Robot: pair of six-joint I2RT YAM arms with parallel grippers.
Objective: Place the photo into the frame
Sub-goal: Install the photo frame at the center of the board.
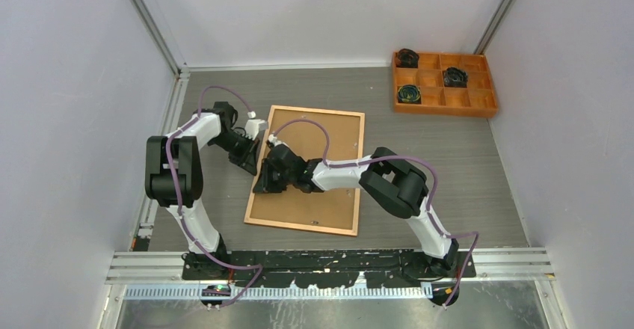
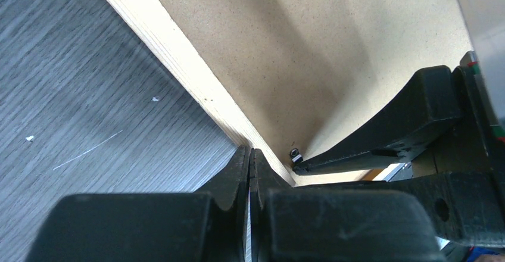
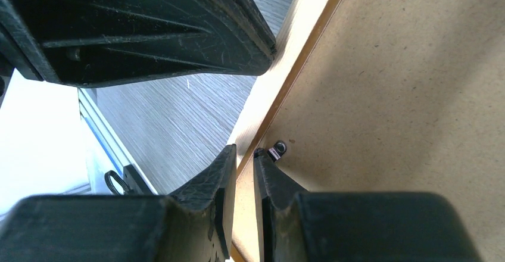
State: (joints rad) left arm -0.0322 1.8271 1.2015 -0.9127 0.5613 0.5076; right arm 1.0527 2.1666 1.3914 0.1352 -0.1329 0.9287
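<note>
The frame (image 1: 360,172) lies flat, back up, with the plain brown backing board (image 1: 329,202) filling it. The photo is hidden. Both grippers are at the frame's left edge. My left gripper (image 2: 250,152) is shut, its tips on the pale wooden rail (image 2: 172,53). My right gripper (image 3: 244,155) is open by a narrow gap astride the inner edge of the rail (image 3: 286,47). Its right fingertip touches a small metal tab (image 3: 277,149) on the board (image 3: 405,95). The tab also shows in the left wrist view (image 2: 295,153), beside the right gripper's finger (image 2: 381,137).
An orange compartment tray (image 1: 444,82) with dark coiled items stands at the back right. Grey walls close in the table on three sides. The two grippers (image 1: 250,166) (image 1: 262,187) are close together over the frame's left edge.
</note>
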